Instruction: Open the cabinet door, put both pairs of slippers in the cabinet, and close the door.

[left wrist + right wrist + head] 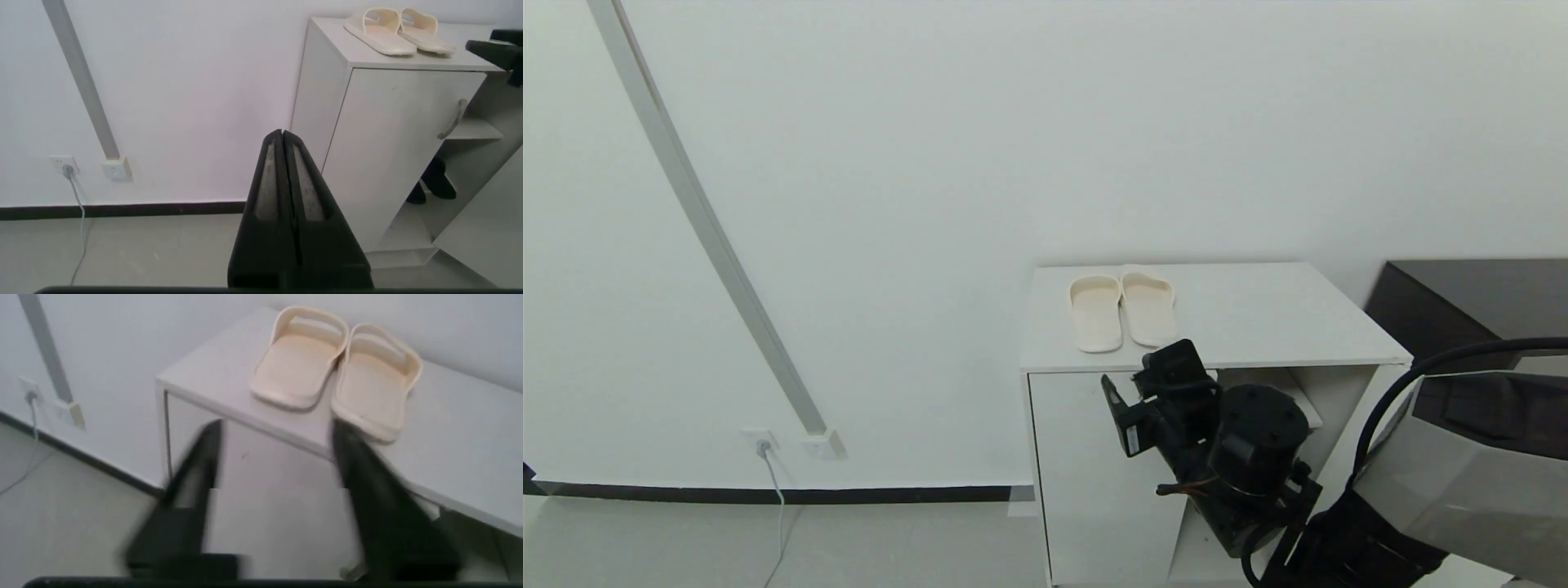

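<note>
Where the cream slippers [1121,310] lie: side by side on top of the white cabinet [1258,318], near its front left corner and out in the open, so this pair is not yet put away.
Cabinet: the right half is open, with a shelf [474,131] showing inside; the left door [1086,465] with its handle [452,120] is shut.
Done, as I judge it: the door-opening step, and perhaps the first pair, since dark shapes [433,181] sit low inside the open half.
Left to do: grasp the cream pair, set it inside, then close the door.
Right tool [274,433]: spread wide and holding nothing, in front of the cabinet's upper edge, just below and short of the cream slippers, not touching them.
Left tool [283,143]: fingers pressed together with nothing between them, held well to the left of the cabinet and away from the work.
Hard to make out: the dark shapes are too small to call slippers with certainty, and the right tool's fingers show as a blur.
Hidden or cut off: the right arm covers much of the open half in the head view; a pale panel [490,220], probably the swung-out door, runs off the edge of the left wrist view.
Around: a wall socket [760,445] and slanting conduit [703,220] to the left, dark furniture [1470,306] to the right.
</note>
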{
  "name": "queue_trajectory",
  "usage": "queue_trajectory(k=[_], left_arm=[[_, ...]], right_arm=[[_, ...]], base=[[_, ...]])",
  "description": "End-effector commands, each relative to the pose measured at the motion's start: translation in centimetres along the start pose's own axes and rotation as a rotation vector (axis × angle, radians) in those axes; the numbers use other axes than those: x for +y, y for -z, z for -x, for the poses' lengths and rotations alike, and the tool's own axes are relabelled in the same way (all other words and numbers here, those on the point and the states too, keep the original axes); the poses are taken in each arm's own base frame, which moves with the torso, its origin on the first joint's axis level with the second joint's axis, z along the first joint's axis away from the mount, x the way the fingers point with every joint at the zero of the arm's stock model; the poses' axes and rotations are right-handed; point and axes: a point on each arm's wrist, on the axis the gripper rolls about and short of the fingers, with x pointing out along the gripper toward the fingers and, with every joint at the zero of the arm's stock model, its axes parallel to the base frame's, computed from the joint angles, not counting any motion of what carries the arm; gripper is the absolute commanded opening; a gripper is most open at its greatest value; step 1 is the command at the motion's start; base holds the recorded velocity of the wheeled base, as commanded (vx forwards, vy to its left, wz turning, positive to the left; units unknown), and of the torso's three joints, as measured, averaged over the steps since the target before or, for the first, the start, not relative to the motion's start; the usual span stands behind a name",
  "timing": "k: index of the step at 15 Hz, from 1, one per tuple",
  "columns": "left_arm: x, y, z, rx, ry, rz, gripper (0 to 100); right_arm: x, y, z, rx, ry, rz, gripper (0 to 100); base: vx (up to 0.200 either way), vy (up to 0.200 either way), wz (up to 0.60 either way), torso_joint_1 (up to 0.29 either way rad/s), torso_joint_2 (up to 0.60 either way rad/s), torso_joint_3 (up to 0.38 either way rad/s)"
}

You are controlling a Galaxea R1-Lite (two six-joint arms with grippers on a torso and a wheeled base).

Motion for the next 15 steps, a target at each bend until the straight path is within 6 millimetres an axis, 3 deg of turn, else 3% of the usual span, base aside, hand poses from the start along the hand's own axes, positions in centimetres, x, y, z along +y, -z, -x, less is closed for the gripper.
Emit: queue_trajectory(k=[1,3,6,12,15], left_arm=[[0.0,0.0,0.0,0.001,0.0,0.002,0],[0.0,0.0,0.0,0.001,0.0,0.005,0],[0.0,0.0,0.0,0.001,-0.002,0.005,0],[0.0,0.0,0.0,0.001,-0.002,0.007,0],[0.0,0.0,0.0,0.001,-0.002,0.007,0]], right_arm=[[0.0,-1.4,-0.9,-0.039,0.052,-0.025,100],[0.0,-2.0,-1.2,-0.018,0.06,-0.023,100],[-0.5,-2.3,-3.7,0.154,0.153,-0.118,100],[-2.2,-4.2,-4.6,0.249,0.196,-0.184,100],[-2.2,-4.1,-4.7,0.252,0.198,-0.186,100]], base=[[0.0,0.0,0.0,0.0,0.0,0.0],[0.0,0.0,0.0,0.0,0.0,0.0],[0.0,0.0,0.0,0.0,0.0,0.0],[0.0,0.0,0.0,0.0,0.0,0.0],[0.2,0.0,0.0,-0.004,0.0,-0.001]])
